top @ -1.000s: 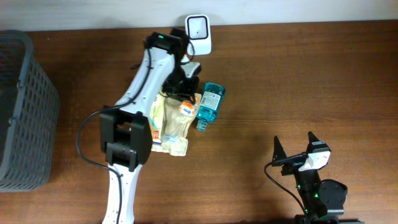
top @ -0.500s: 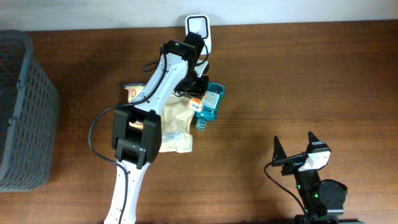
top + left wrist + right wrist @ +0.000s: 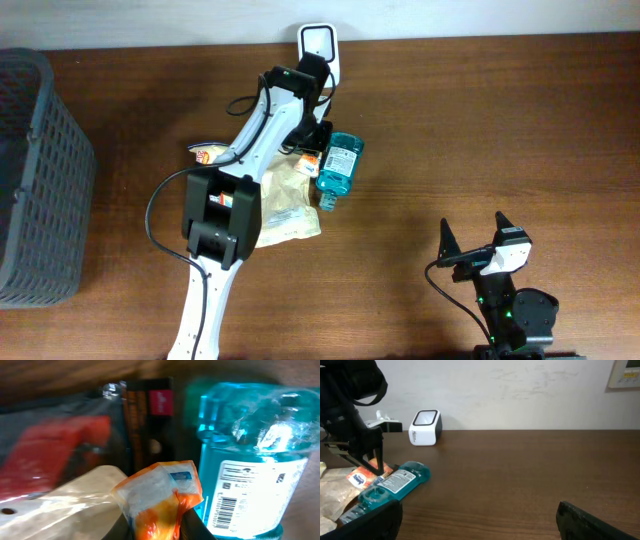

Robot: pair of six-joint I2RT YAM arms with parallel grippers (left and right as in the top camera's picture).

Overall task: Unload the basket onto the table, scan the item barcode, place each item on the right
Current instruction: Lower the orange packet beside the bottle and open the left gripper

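Sitting pinched between the left jaws is the orange packet [image 3: 159, 491].

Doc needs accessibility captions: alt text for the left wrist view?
Left gripper pinches a small orange-and-white packet, close up. A blue bottle with a barcode label lies right of it, a beige bag lower left.

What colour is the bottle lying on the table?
Teal bottle with a white label; clearest in left wrist view.
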